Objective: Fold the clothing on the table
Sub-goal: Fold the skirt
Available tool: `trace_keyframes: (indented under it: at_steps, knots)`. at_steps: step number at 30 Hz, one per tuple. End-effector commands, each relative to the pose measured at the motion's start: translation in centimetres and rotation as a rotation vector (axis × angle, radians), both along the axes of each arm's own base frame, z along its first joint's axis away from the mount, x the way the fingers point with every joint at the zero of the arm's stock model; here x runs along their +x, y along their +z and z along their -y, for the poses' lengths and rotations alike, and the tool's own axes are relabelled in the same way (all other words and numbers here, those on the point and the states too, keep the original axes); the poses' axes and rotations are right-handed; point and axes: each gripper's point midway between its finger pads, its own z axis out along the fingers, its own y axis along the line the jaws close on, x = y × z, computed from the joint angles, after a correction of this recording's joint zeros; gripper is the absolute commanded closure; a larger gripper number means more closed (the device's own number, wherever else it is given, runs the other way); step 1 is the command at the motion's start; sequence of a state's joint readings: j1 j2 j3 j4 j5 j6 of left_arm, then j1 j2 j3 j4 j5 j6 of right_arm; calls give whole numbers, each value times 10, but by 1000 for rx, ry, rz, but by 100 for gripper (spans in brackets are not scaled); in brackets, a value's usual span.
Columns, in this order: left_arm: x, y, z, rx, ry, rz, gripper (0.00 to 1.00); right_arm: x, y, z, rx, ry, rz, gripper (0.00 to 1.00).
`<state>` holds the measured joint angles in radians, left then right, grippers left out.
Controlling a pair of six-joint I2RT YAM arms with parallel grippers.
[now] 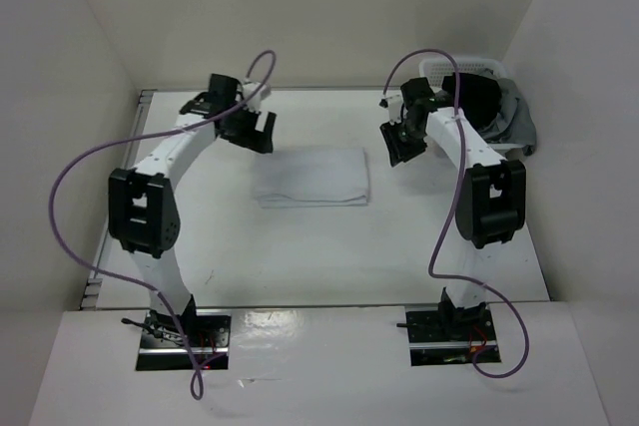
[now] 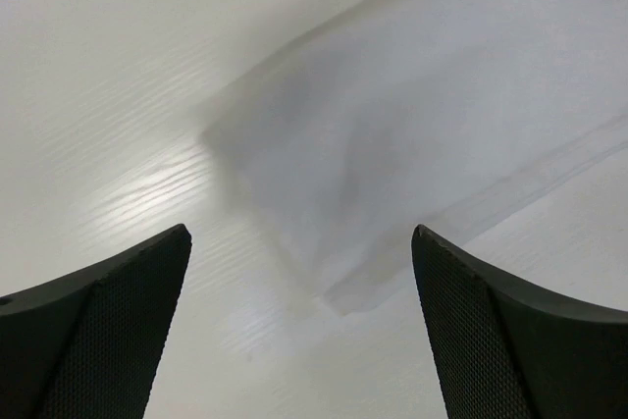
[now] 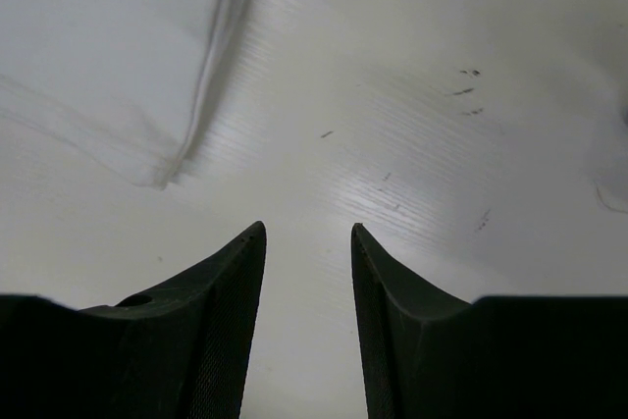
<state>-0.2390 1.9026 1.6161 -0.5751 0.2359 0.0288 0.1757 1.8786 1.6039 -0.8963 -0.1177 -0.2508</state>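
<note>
1. Left gripper point(image 2: 299, 242) is spread wide and empty, hovering over a corner at the left end of the clothing point(image 1: 312, 177), probably lined up to pinch that edge.
2. Right gripper point(image 3: 307, 228) is half-parted, grasping nothing, above bare bench point(image 1: 300, 256) just beside the cloth's right edge.
3. Between them the clothing lies mid-bench as a compact, layered rectangle, apparently already folded.
4. Far right, a basket point(image 1: 469, 59) holding a dark garment point(image 1: 489, 97) stands well apart.

Clothing point(image 2: 392, 125): was blurred in left wrist view, far portion cut off by top and right edges; right wrist view showed one corner only. Basket point(image 1: 479, 59): was partly hidden behind right arm point(image 1: 461, 142); dark garment point(image 1: 486, 97) inside was indistinct.
</note>
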Motion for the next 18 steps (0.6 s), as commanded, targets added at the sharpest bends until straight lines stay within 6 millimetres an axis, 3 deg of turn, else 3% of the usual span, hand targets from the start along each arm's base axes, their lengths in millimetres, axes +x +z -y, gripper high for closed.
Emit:
trace_keyframes:
  at_steps: [1,2,6,11,18]
  knots:
    - [-16,3,-47,-23,-38,-10,2,4,-2,-20,109,31,-36,55]
    - [-13,-2,-68,-40,-8,-10,5,6,-3,-22,115,43,-35,56]
    - [-15,-32,-85,-151,-37,-80,15,3,-10,-26,134,51,-73,58]
    - [-7,-59,-79,-210,-99,-130,15,-4,-9,-25,134,51,-76,58]
    - [5,-68,-69,-278,-132,-143,15,-13,-1,-18,108,40,-57,58]
